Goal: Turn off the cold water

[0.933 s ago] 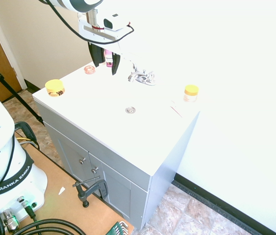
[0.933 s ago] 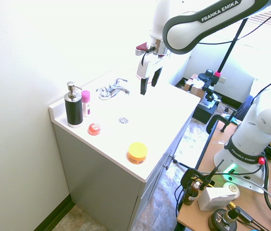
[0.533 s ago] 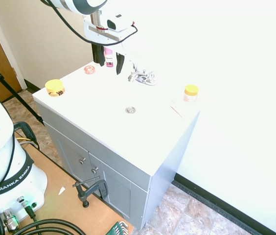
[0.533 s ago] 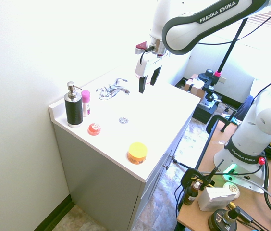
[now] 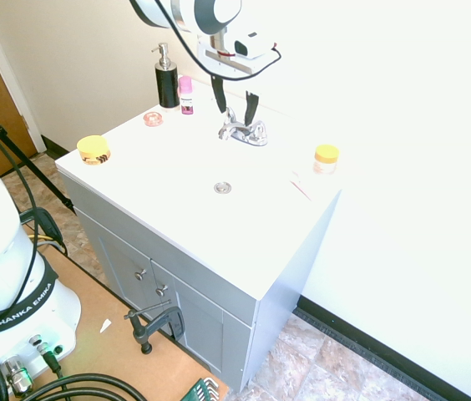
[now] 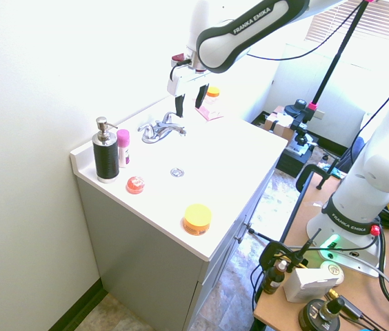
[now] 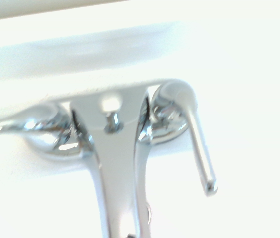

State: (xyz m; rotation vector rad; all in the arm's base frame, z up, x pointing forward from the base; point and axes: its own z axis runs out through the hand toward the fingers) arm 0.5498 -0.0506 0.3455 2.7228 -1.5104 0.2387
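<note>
I am at the approach step: my gripper, fingers apart and empty, is near the chrome faucet on the sink vanity. Next I should align to the faucet's likely cold lever, then push it closed gently.

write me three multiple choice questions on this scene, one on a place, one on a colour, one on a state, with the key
1. What stands right beside the black soap pump?
A) the drain
B) the bottle with the pink cap
C) the yellow-lidded jar by the corner

2. What colour is the tap?
A) shiny silver
B) black
C) yellow

3. How are the gripper's fingers?
A) pressed together
B) clamped on the soap pump
C) apart

Key:
1 B, the two stand side by side in both outside views
2 A, its chrome shines in the wrist view
3 C, a gap shows between the fingertips
</note>
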